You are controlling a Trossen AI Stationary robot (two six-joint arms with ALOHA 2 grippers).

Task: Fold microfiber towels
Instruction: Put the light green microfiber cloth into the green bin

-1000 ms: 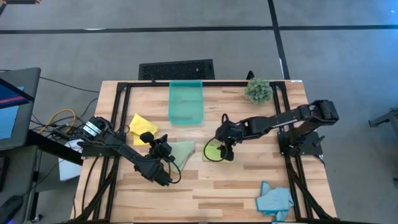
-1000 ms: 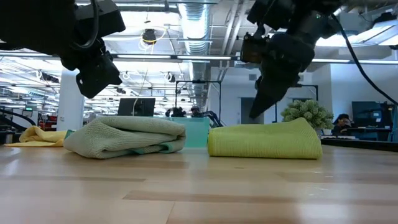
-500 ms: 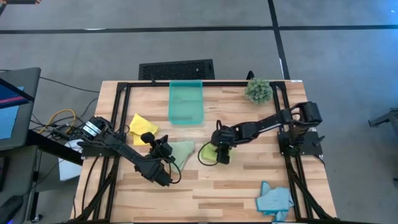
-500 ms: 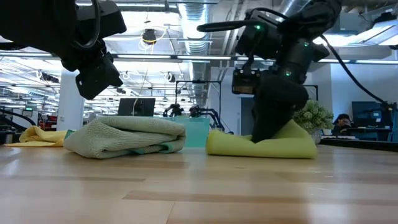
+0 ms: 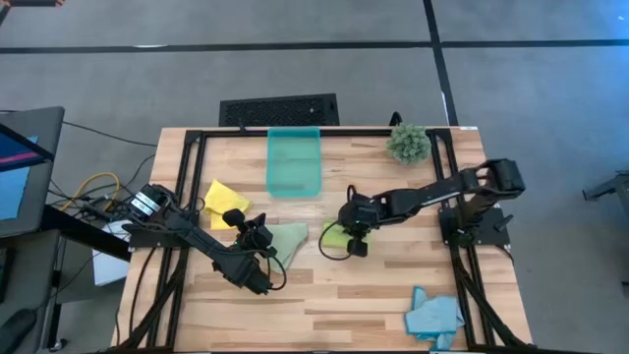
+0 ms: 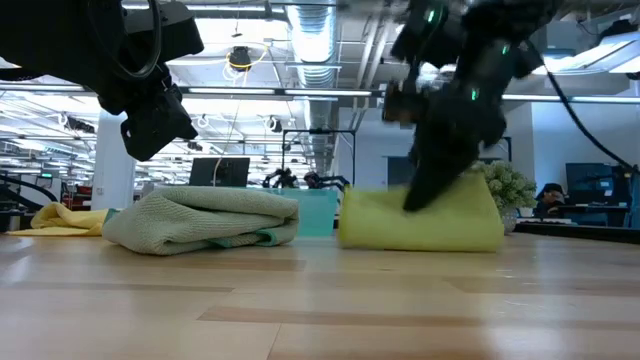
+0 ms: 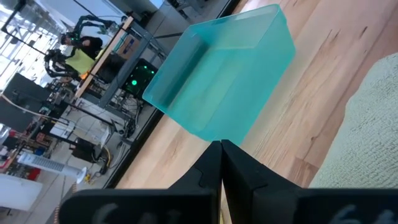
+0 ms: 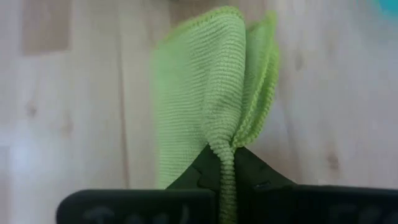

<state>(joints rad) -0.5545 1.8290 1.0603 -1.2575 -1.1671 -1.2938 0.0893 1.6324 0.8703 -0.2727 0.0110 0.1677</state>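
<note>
A folded lime green towel lies at the table's middle, and my right gripper is shut on it. A bunched pale green towel rests on the wood just left of it. My left gripper hangs shut above that towel's left side, touching nothing. A yellow towel lies farther left. A light blue towel sits crumpled at the near right corner. My right gripper pinches the lime towel's bunched edge between its two fingers, with several layers and their hems gathered in the pinch. The fingers slant down from the table's right. The pinched edge is drawn up, while the rest of the towel lies on the table.
A translucent teal bin stands at the far middle of the table. A small spiky green plant sits at the far right. Black frame rails run along the table's sides. Bare wood lies toward the near edge.
My right gripper has dropped onto the lime green towel from above, pressed into it and shut on its edge. It has then risen a little, pulling that edge up.
</note>
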